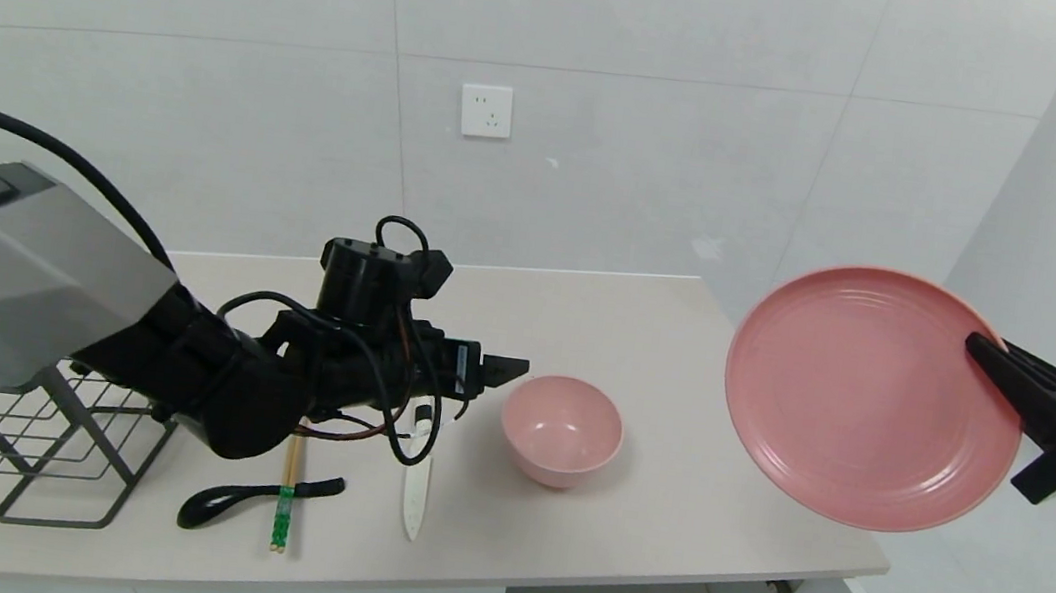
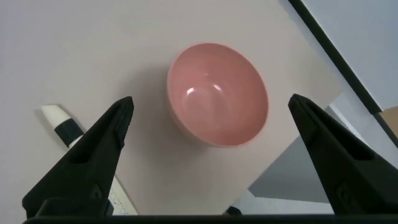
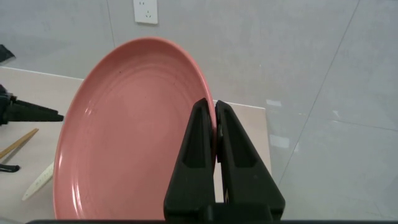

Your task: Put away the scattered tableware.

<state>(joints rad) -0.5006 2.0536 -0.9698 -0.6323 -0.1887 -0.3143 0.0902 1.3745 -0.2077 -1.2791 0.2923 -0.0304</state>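
- Black wire rack point(image 1: 67, 441) stands at the front left of the white desk point(image 1: 716, 491), partly under the left arm.
- Just right of it lie a black spoon point(image 1: 256, 497), a pair of wooden chopsticks with a green band point(image 1: 286, 499) and a white knife point(image 1: 413, 499) point(image 2: 53, 115).
- The arm hides the top ends of the chopsticks and the knife.
- A white wall socket point(image 1: 486, 111) point(image 3: 146, 9) sits on the grey tiled wall behind.
- The left tool point(image 1: 504, 369) point(image 2: 210, 102) is spread wide with nothing in it, low over the desk and just left of the bowl.
- The small round pink bowl point(image 1: 562, 432) point(image 2: 217, 93) stands upright, smooth and shiny inside.
- The right tool point(image 1: 976, 343) point(image 3: 214, 106) is pinched tight on the rim of a big round pink plate point(image 1: 868, 399) point(image 3: 124, 137).
- The plate is up in the air past the desk's right edge, tilted, with faint rings on its face.
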